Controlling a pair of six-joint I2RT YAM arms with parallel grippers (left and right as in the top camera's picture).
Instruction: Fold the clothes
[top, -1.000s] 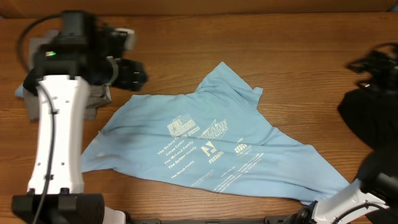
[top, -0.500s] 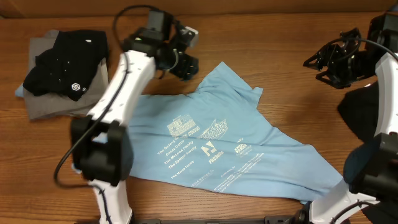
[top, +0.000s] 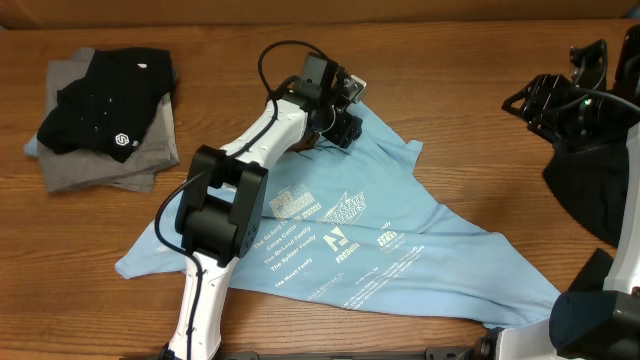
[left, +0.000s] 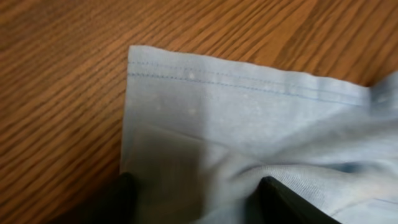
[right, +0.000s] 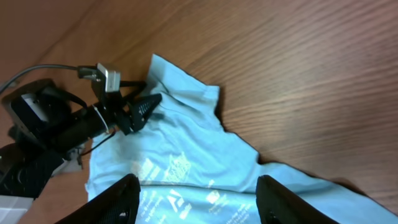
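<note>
Blue T-shirt (top: 400, 240): hemmed corner was found under the left hand (top: 338, 112), fingers (left: 124, 194) apart astride the cloth; right hand (top: 555, 100), likewise apart and empty, was noted well away

The light blue T-shirt (top: 400, 250) carries white printing (top: 310, 245): logos, then lines that seem to read "The … Family", with the names too small to read. The black shirt (top: 100, 100) at the far left bears a small white hexagon emblem (top: 122, 143).
</note>
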